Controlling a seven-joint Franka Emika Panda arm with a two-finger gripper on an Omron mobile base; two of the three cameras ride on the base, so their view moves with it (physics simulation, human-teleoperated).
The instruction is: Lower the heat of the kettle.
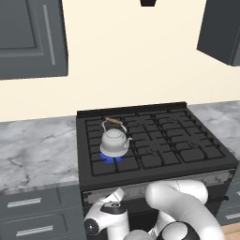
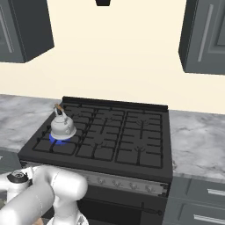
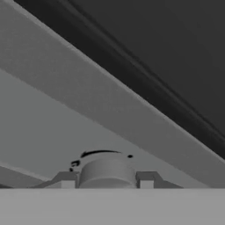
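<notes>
Kettle (image 1: 114, 143) sits upright on stove (image 1: 187, 161) front-left burner over blue flame (image 1: 109, 159), at 9 o'clock of cooktop centre; contents not visible. Gripper (image 3: 107, 183) is against the grey control panel, fingertips (image 3: 67, 180) on either side of a round knob (image 3: 107, 170), contact unclear. Marble counter (image 1: 33, 152) flanks both stove sides.

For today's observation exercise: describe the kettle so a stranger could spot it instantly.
Find the black gas stove set between marble counters. On its front-left burner, over a blue flame, sits the kettle: squat, silvery-white, with a wire handle and brown wooden grip, the one vessel on the grates.

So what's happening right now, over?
Gripper straddling a stove knob, fingers either side. Kettle on lit front-left burner. Nothing in the way.
</notes>
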